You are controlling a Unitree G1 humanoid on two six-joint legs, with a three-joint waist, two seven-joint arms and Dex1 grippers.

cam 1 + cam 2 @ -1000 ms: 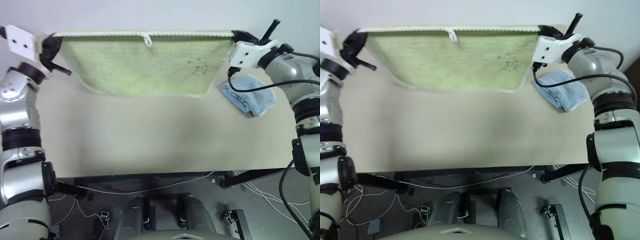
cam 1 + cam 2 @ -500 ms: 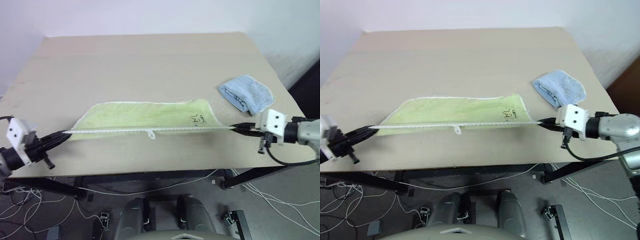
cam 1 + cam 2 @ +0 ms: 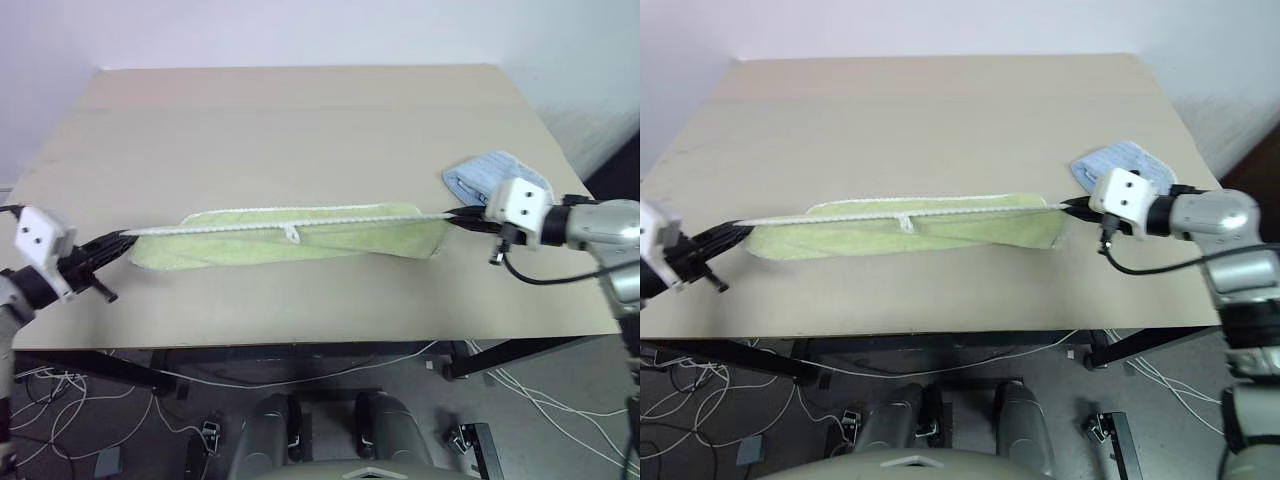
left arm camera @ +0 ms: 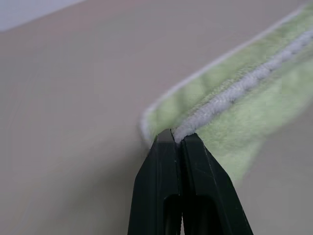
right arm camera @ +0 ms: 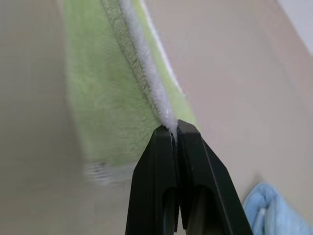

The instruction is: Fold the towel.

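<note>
The lime-green towel (image 3: 300, 238) lies doubled over along the near middle of the table, its white piped edge (image 3: 270, 224) pulled taut just above it with a small white loop (image 3: 291, 235) hanging down. At the left end my left gripper (image 3: 122, 238) is shut on the towel's corner; its wrist view shows black fingers (image 4: 166, 171) pinching the white piping (image 4: 230, 93). At the right end my right gripper (image 3: 452, 214) is shut on the other corner (image 5: 168, 120).
A small folded light-blue towel (image 3: 497, 172) lies on the table just behind my right gripper, near the right edge. The beige table (image 3: 300, 120) stretches away behind the towel. Cables and table legs are on the floor below the near edge.
Both grippers have come down from high up, lowering the hanging towel onto the table. In the last half second the held edge moved away from me over the lower half.
</note>
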